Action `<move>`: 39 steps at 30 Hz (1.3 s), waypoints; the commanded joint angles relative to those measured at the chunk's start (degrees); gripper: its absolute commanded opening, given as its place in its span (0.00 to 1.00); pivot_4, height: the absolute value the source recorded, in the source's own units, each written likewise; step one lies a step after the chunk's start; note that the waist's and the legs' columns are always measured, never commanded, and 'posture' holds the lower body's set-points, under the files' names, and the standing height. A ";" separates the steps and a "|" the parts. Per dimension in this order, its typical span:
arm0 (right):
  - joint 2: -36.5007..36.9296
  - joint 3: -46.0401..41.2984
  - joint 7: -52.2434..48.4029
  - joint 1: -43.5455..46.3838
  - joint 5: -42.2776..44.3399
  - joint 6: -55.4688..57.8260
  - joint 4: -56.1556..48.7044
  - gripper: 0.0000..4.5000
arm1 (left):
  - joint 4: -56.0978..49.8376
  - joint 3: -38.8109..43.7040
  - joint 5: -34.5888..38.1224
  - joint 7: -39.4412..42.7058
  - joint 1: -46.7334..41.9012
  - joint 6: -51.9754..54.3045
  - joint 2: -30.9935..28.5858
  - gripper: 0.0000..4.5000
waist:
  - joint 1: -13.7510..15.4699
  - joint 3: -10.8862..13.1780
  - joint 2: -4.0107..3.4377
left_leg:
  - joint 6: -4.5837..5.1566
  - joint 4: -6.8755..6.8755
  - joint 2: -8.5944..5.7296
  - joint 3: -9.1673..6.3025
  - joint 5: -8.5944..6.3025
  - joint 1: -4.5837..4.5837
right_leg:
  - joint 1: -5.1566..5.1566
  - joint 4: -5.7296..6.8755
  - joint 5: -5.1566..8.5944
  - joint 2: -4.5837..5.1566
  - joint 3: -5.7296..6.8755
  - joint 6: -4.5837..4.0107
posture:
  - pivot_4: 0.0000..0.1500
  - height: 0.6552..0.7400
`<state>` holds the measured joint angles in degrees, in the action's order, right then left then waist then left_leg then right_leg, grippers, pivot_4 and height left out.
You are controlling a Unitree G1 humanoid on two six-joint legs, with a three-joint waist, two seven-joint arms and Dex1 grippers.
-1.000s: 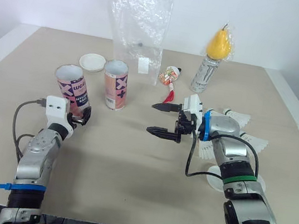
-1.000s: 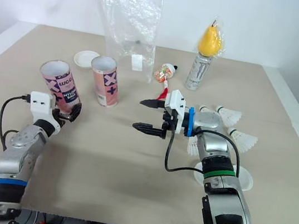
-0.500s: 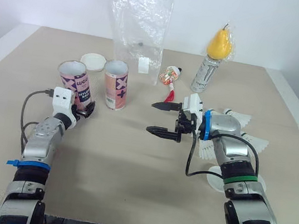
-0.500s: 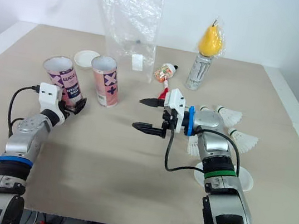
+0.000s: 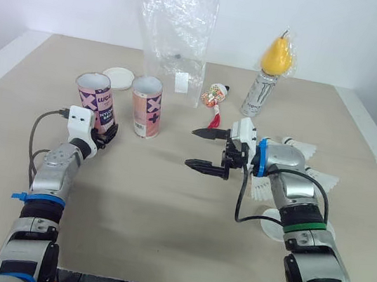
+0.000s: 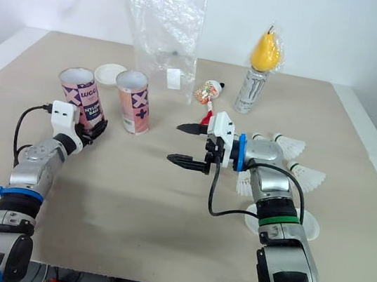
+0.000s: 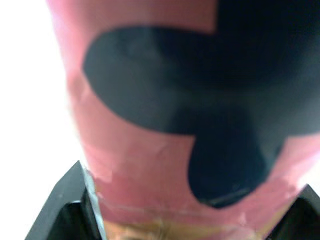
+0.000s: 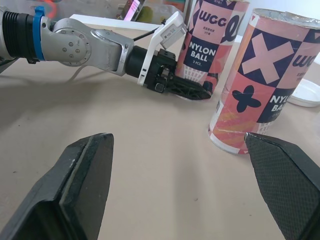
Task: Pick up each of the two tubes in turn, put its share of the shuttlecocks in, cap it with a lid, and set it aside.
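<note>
The left tube (image 5: 97,102) stands on its base on the surface (image 5: 156,214), on the robot's left side. Its long axis is near vertical and its open mouth faces up, leaning a touch toward the robot's left. The left pincer (image 5: 106,134) is clamped low on it, one black finger on each side of the base; in the left wrist view the pink and black wall sits tight between both fingers. Just beside it, toward the middle, the right tube (image 5: 146,108) stands straight up, mouth open at the top, apart from the first and with nothing holding it. A white lid (image 5: 118,77) lies flat behind the two tubes. The right pincer (image 5: 190,148) hangs over the middle of the surface, its fingers spread wide apart and empty, pointing toward the tubes but well apart from them. Several shuttlecocks (image 5: 300,146) lie on the right side, next to the right forearm, and a second lid (image 6: 307,227) lies nearer the front edge, partly under that arm. At the back stand a clear plastic bag (image 5: 176,33) and a can (image 5: 257,94) with a pear (image 5: 276,55) on top.
</note>
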<state>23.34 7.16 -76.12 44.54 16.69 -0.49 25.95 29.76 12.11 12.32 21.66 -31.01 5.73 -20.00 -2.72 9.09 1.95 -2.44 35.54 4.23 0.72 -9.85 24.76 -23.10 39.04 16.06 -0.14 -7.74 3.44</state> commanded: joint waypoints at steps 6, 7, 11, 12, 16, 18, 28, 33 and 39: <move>0.18 -1.42 0.62 -1.01 1.62 1.06 -4.90 1.00 | -3.79 0.12 -2.13 -0.98 3.64 -3.76 -2.41 0.67 | -0.12 0.01 -0.02 | 0.00 -0.08 0.01 -0.01 0.00 -0.01 | -0.03 0.00 0.01 -0.02 0.00 -0.02 | 1.00 1.00; 0.28 -1.58 1.09 -1.56 1.86 1.77 -6.26 1.00 | -5.05 0.16 -2.15 -0.77 4.33 -4.39 -2.82 0.67 | -0.12 0.01 -0.02 | 0.00 -0.09 0.01 -0.01 0.00 -0.01 | -0.04 0.00 0.01 -0.03 0.00 -0.03 | 1.00 1.00; 1.04 -3.60 6.67 -5.68 4.26 8.89 -16.36 1.00 | -11.75 0.48 -1.47 1.73 8.00 -6.00 -4.90 0.67 | 0.01 0.02 -0.02 | -0.01 -0.13 0.01 -0.02 -0.01 0.08 | -0.12 -0.01 0.02 -0.02 0.01 -0.04 | 1.00 1.00; 1.52 -4.53 9.02 -8.15 5.48 11.87 -21.49 1.00 | -15.08 0.55 -0.85 3.51 9.77 -6.27 -6.04 0.67 | 0.01 0.02 -0.02 | -0.02 -0.14 0.02 -0.05 -0.01 0.14 | -0.16 -0.01 0.03 -0.01 0.03 -0.04 | 1.00 1.00; 4.42 -8.17 20.77 -22.42 9.63 24.85 -45.95 1.00 | -30.84 -2.79 -0.16 13.18 18.46 -3.89 -12.78 0.67 | 0.40 0.01 -0.02 | -0.31 -0.17 0.01 -0.24 -0.19 0.41 | -0.28 -0.01 0.30 0.11 0.30 -0.21 | 1.00 1.00; 5.02 -10.09 26.59 -27.71 10.62 29.56 -53.95 1.00 | -36.56 -3.64 1.19 15.11 20.54 -0.51 -14.61 0.67 | 0.64 0.04 -0.09 | -0.35 -0.21 0.00 -0.32 -0.22 0.41 | -0.26 0.00 0.39 0.15 0.39 -0.26 | 1.00 1.00; -0.62 -21.54 55.74 -43.88 12.97 50.50 -78.60 1.00 | -44.96 -20.99 -2.31 29.07 12.28 10.79 -20.11 0.67 | 0.32 0.07 -0.10 | -0.10 -0.13 -0.05 -0.51 0.12 0.34 | -0.18 0.00 0.51 0.13 0.53 -0.13 | 1.00 1.00; -4.95 -26.12 64.54 -50.58 15.03 57.41 -85.10 1.00 | -41.29 -29.04 -5.17 34.61 4.34 12.66 -18.42 0.67 | 0.09 0.07 -0.10 | 0.00 -0.12 -0.13 -0.55 0.20 0.38 | -0.15 -0.01 0.49 0.16 0.47 -0.12 | 1.00 1.00; -7.81 -28.08 71.20 -53.16 19.92 60.76 -85.93 1.00 | -39.31 -34.75 -6.06 39.00 -0.24 18.36 -16.69 0.67 | -0.23 0.07 -0.14 | 0.03 -0.17 -0.14 -0.61 0.18 0.39 | -0.18 0.01 0.44 0.11 0.47 0.07 | 1.00 1.00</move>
<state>15.98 -20.28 -6.26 -9.06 35.44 60.27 -57.20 -9.39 -22.10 6.95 59.54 -29.87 22.77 -36.75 -2.95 9.16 1.81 -2.41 35.36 4.09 0.07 -9.68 25.15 -23.27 39.04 16.51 -0.03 -7.23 3.51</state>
